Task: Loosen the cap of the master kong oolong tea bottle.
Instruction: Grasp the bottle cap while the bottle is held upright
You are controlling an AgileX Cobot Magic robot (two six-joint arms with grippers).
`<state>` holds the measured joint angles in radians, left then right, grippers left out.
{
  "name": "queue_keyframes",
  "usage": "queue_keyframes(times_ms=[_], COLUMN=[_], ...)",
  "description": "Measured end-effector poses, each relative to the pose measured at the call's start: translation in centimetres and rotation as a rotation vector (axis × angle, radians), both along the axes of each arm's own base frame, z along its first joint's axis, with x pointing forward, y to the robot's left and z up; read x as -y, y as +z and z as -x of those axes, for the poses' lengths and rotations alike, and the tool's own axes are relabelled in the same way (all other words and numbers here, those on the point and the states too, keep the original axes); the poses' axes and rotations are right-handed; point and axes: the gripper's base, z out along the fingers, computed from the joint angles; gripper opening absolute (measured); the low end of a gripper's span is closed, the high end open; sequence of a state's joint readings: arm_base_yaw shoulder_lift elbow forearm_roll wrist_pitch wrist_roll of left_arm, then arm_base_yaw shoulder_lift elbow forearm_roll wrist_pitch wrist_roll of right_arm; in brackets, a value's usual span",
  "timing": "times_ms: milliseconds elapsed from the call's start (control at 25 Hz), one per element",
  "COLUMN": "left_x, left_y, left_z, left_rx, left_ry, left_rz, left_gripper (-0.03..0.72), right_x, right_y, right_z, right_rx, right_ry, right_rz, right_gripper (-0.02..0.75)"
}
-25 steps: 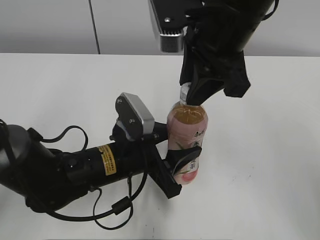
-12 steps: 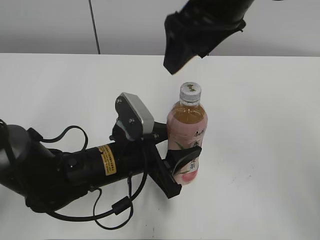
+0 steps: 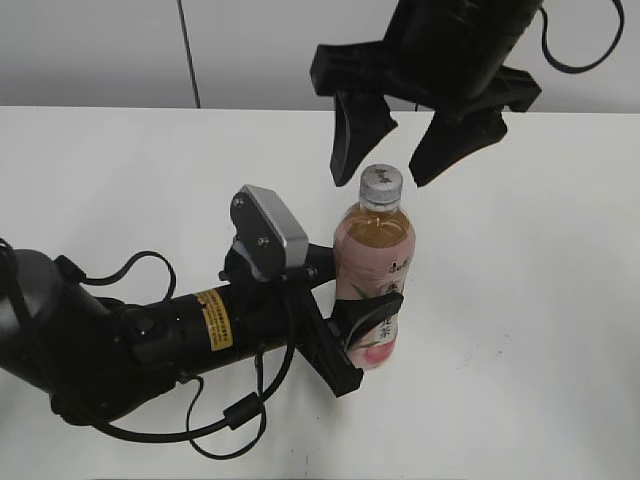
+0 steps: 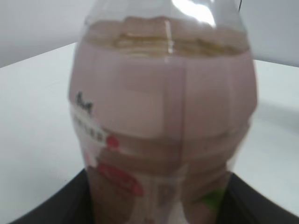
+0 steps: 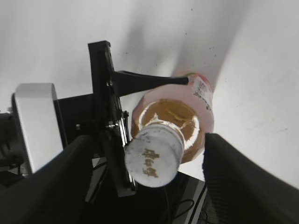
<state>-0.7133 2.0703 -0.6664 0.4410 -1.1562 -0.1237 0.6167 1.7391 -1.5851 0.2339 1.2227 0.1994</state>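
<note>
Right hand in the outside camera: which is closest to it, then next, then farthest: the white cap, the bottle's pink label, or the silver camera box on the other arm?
From the right hand, open above the bottle:
1. The cap, just below, between its fingers.
2. The pink label, lower down on the bottle.
3. The silver camera box, off to the left on the other arm.
</note>
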Motion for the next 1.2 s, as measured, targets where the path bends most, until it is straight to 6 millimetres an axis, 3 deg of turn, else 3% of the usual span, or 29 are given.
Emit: queue_keyframes(times_ms=[280,360,480,560,680,960,1040,1200], left_x=[0.0,0.0,0.0,0.0,0.0,0.01,0.01,0.01], left_y=[0.0,0.0,0.0,0.0,0.0,0.0,0.0,0.0], left_z=[0.0,0.0,0.0,0.0,0.0,0.01,0.01,0.01], left_rx=[0.0,0.0,0.0,0.0,0.0,0.0,0.001,0.0], left_ry=[0.0,0.0,0.0,0.0,0.0,-0.002,-0.002,-0.002], left_rz=[0.0,0.0,0.0,0.0,0.0,0.0,-0.001,0.0], left_gripper=[0.379,0.379,0.379,0.379,0.379,0.379,0.379,0.379], right_x=[0.12,0.12,0.14,0.14,0.14,0.33,0.4,0.41], right_y=[-0.71,-0.71,-0.71,-0.71,-0.71,-0.44,-0.43,-0.41], right_z=[0.17,0.17,0.17,0.17,0.17,0.19,0.17,0.15], right_rx=[-0.025,-0.025,-0.01,0.015,0.092,0.435,0.481,0.493], right_ry=[-0.01,-0.011,0.029,0.098,0.317,1.256,1.39,1.424], right_rz=[0.014,0.014,0.019,0.026,0.048,0.155,0.182,0.188], right_gripper=[0.515,0.44,0.267,0.272,0.272,0.27,0.269,0.269])
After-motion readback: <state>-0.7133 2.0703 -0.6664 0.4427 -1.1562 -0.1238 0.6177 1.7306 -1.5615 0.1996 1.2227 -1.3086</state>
